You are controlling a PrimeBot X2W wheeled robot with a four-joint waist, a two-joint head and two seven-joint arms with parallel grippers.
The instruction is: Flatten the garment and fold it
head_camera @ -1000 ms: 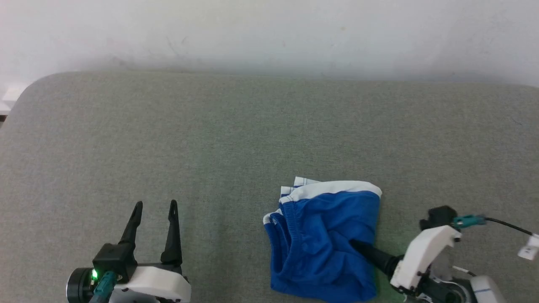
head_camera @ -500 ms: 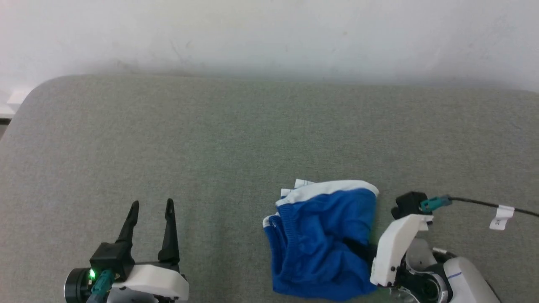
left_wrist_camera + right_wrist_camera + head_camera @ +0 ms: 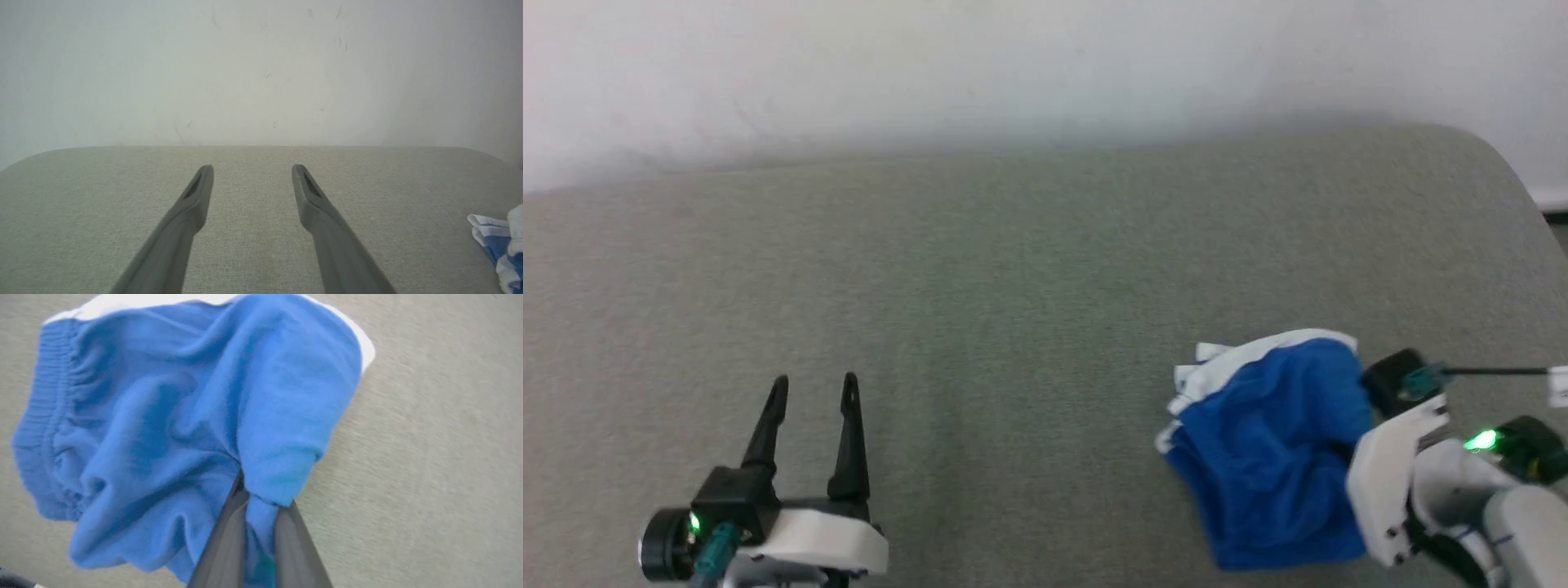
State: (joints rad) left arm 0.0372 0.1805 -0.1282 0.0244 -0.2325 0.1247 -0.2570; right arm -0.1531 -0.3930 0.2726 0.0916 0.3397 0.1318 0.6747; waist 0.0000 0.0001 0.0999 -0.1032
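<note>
The garment (image 3: 1262, 445) is a bunched royal-blue heap with white trim, lying at the right of the grey fabric surface (image 3: 1013, 286). In the right wrist view my right gripper (image 3: 261, 498) is shut on a fold of the garment (image 3: 163, 416), with blue cloth pinched between the two dark fingers. The head view has its white wrist housing (image 3: 1388, 482) pressed against the garment's right side, fingers hidden by cloth. My left gripper (image 3: 815, 380) stands open and empty at the lower left, far from the garment. The left wrist view shows the left gripper (image 3: 252, 167) over bare fabric and the garment's striped edge (image 3: 496, 245).
A white wall (image 3: 1013, 65) rises behind the padded surface. The surface's rounded right corner (image 3: 1499, 159) drops off at the far right. A black cable (image 3: 1499, 371) with a white tag runs from my right wrist.
My right gripper pushed into the garment and shut on a fold of it. The camera has swung right, and the garment has been dragged toward the right end of the surface.
</note>
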